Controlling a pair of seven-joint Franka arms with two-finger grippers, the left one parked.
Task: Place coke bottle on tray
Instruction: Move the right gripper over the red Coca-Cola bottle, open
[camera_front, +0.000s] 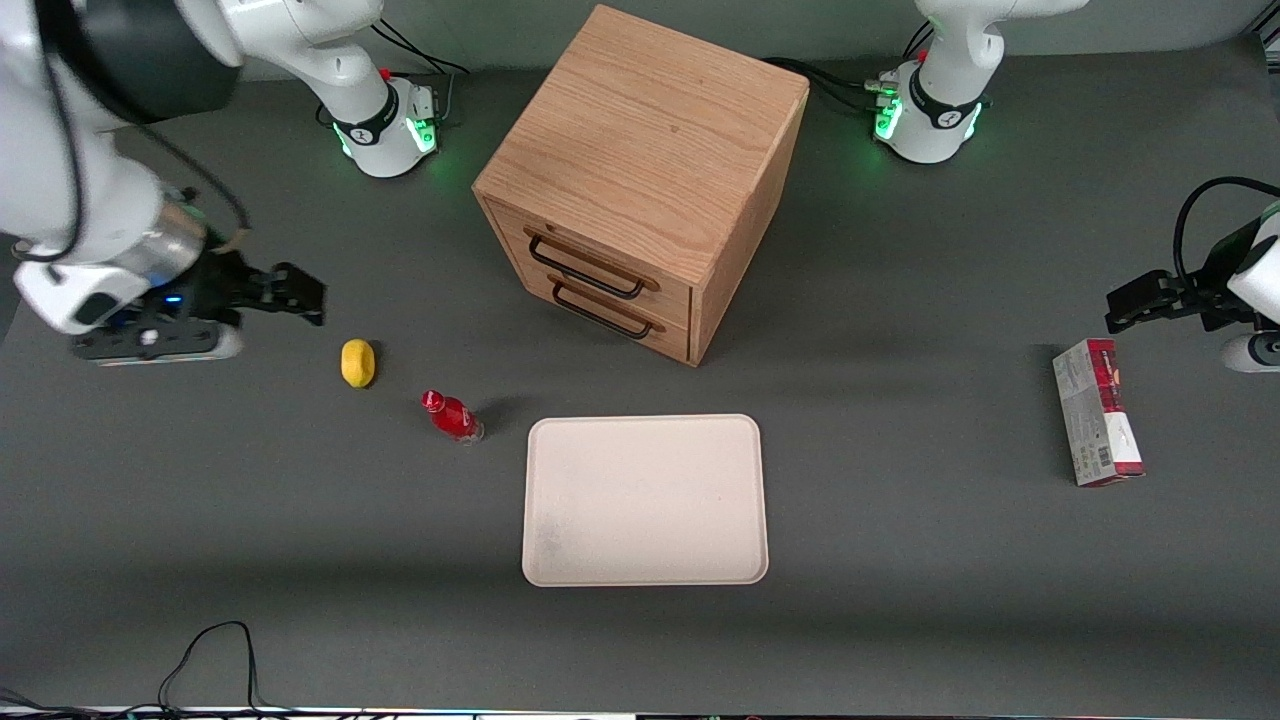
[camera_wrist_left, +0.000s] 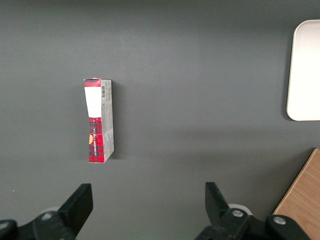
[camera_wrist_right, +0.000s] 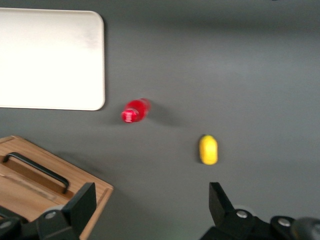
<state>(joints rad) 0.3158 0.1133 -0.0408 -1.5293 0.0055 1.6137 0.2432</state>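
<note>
Your right arm's black two-finger gripper (camera_front: 305, 295) hangs above the table toward the working arm's end, fingers (camera_wrist_right: 80, 207) spread apart and holding nothing. The tiny red coke bottle (camera_front: 451, 416) stands on the dark grey table (camera_front: 900, 560), just beside the flat cream-white rectangular tray (camera_front: 645, 500) but not on it. A small yellow lemon-like object (camera_front: 358, 362) lies between gripper and bottle.

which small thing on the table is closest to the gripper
The yellow lemon; the gripper hangs open near it. The coke bottle stands nearer the tray.
</note>
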